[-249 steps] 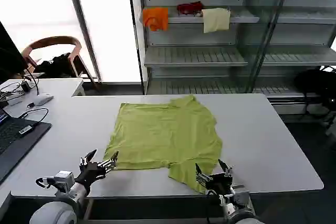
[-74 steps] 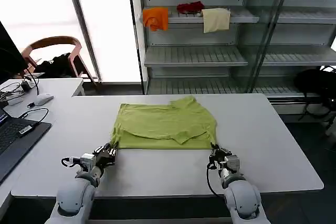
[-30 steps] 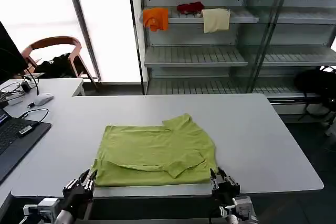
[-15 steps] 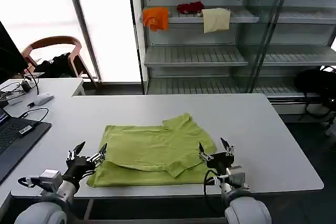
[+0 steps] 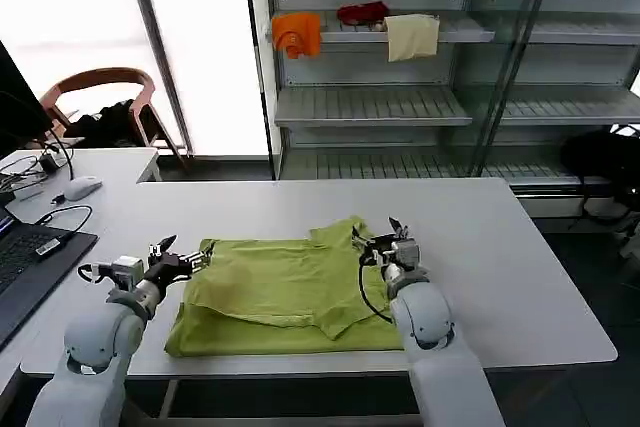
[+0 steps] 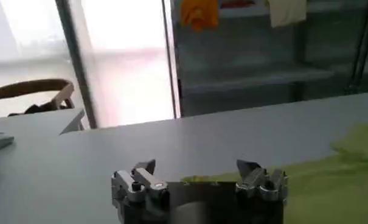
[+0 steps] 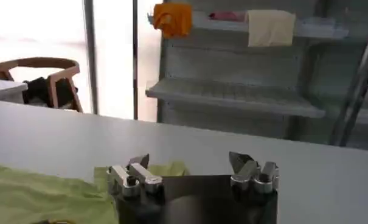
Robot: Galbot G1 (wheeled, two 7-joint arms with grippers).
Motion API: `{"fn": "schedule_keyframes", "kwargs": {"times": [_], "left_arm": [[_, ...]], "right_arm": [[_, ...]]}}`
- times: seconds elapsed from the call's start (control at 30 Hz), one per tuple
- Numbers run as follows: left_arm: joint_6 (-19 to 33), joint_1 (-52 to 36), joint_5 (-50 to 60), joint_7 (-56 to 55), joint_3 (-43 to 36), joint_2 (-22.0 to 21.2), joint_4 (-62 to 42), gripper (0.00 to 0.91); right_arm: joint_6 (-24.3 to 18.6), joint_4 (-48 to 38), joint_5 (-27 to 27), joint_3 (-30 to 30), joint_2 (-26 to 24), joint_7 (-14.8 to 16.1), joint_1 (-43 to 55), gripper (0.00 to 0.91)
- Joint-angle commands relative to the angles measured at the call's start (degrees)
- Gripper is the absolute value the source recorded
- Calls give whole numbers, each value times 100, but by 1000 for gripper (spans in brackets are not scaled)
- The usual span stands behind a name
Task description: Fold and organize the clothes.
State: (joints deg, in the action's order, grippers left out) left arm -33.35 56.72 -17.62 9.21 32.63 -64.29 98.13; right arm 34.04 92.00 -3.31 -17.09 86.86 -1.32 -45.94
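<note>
The clothes are one lime yellow-green T-shirt [image 5: 295,292], lying folded along its near side on the white table [image 5: 500,277] near its front edge, with a sleeve flap doubled over its middle. My left gripper [image 5: 180,255] hovers open by the shirt's far left corner, holding nothing. My right gripper [image 5: 382,237] stands open over the far right corner, by the raised sleeve. In the left wrist view the left gripper [image 6: 196,170] is spread wide with green fabric [image 6: 348,176] just beyond it. In the right wrist view the right gripper [image 7: 190,163] is open above the shirt [image 7: 38,195].
A laptop [image 5: 30,257], cables and a mouse [image 5: 82,187] lie on the adjoining desk to the left, with a chair [image 5: 100,97] behind. Metal shelves at the back hold an orange cloth [image 5: 296,34], a red item [image 5: 362,14] and a cream cloth [image 5: 411,37].
The shirt was folded along its near side and drawn toward the front edge, then let go. Both open grippers have since moved from its near corners to its far corners.
</note>
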Motion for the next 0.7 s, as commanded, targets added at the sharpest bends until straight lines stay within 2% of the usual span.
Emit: {"fn": "schedule_keyframes", "kwargs": {"times": [0.03, 0.43, 0.6, 0.63, 0.7], "left_arm": [[9, -725, 186, 170, -250, 208, -1034, 907], [14, -729, 625, 194, -486, -38, -1125, 907], [16, -737, 691, 194, -510, -76, -1181, 786], [17, -731, 692, 198, -509, -94, -1195, 635], [17, -727, 714, 200, -509, -114, -1212, 595]], "right_arm": [[-1, -1028, -138, 88, 96, -13, 673, 907], [-17, -1184, -158, 29, 154, 10, 637, 907], [-23, -1231, -314, 14, 186, -2, 641, 907], [-22, -1225, -305, 29, 179, -4, 637, 907], [-22, -1225, -238, 47, 172, 5, 618, 887]]}}
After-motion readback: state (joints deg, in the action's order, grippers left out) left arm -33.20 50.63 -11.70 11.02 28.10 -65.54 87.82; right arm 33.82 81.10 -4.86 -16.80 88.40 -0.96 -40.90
